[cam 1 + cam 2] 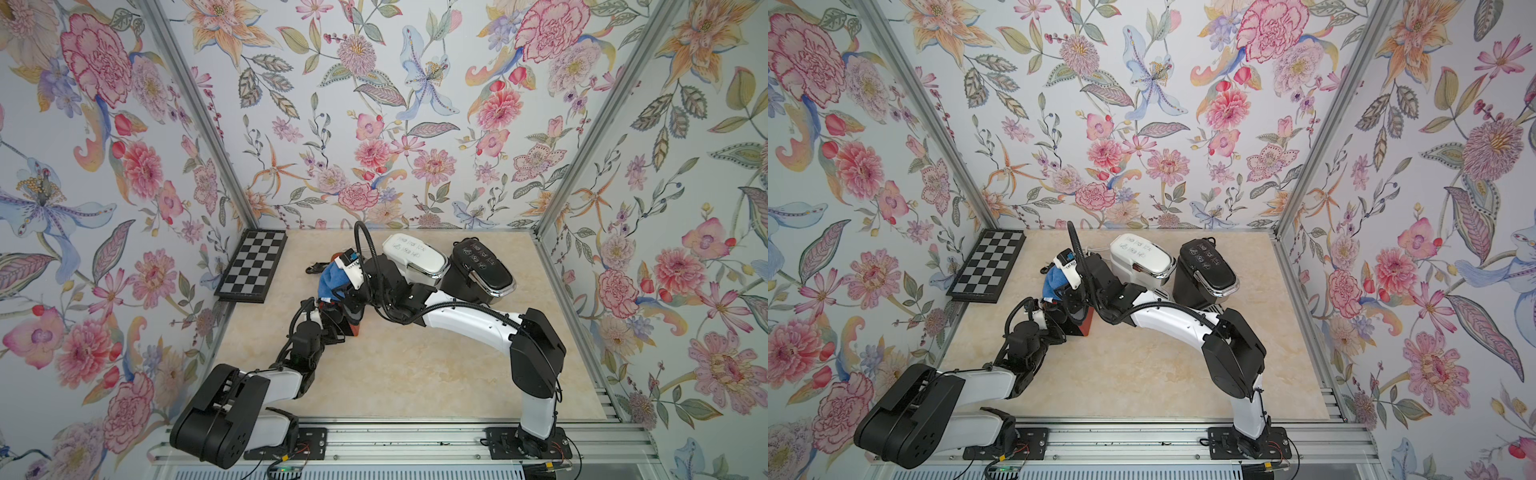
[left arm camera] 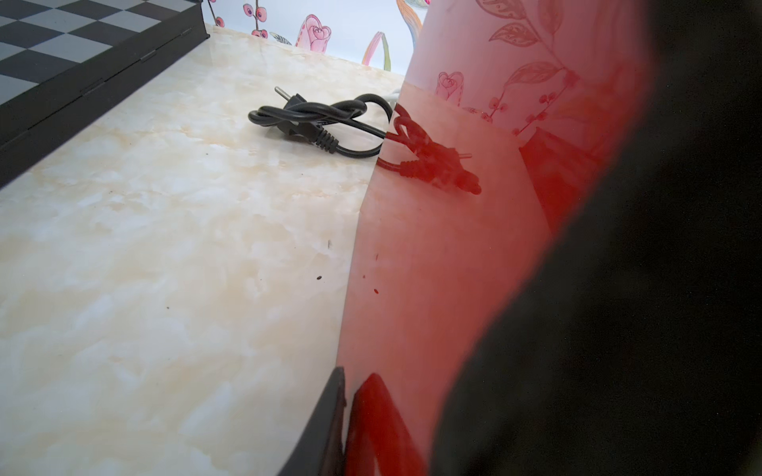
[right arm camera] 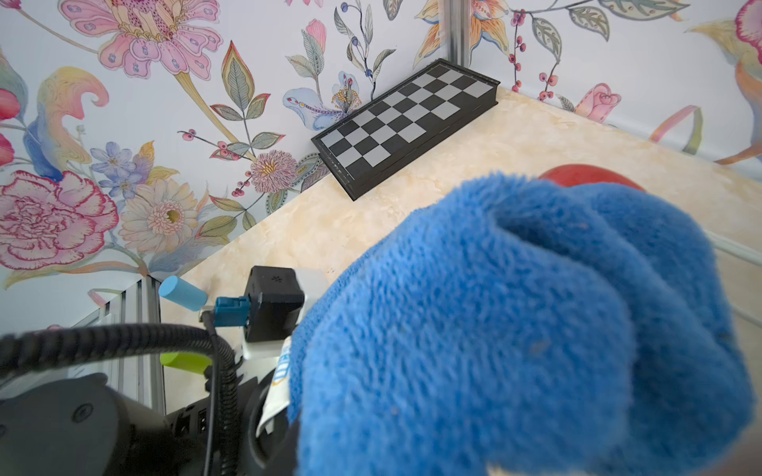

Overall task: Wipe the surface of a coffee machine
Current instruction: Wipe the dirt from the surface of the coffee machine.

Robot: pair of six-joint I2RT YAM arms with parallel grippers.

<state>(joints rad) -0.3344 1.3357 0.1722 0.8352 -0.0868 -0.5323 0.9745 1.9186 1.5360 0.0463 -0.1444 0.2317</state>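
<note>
Over the red machine (image 2: 433,268), a cloth (image 3: 515,329) is held by the right pincer (image 1: 340,293); wiping seems in hand, and a rub across is needed next.

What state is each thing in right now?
blue cloth, bunched in the part-open right gripper
red coffee machine, upright, mostly hidden by the arms
white coffee machine, lid down
black coffee machine, lid down
power cord, unplugged, bundled on the table
chessboard, folded shut

Blue cloth (image 3: 515,329) fills foreground; red object (image 3: 585,175) peeks behind; chessboard (image 3: 406,123) against wall (image 3: 123,144).
</note>
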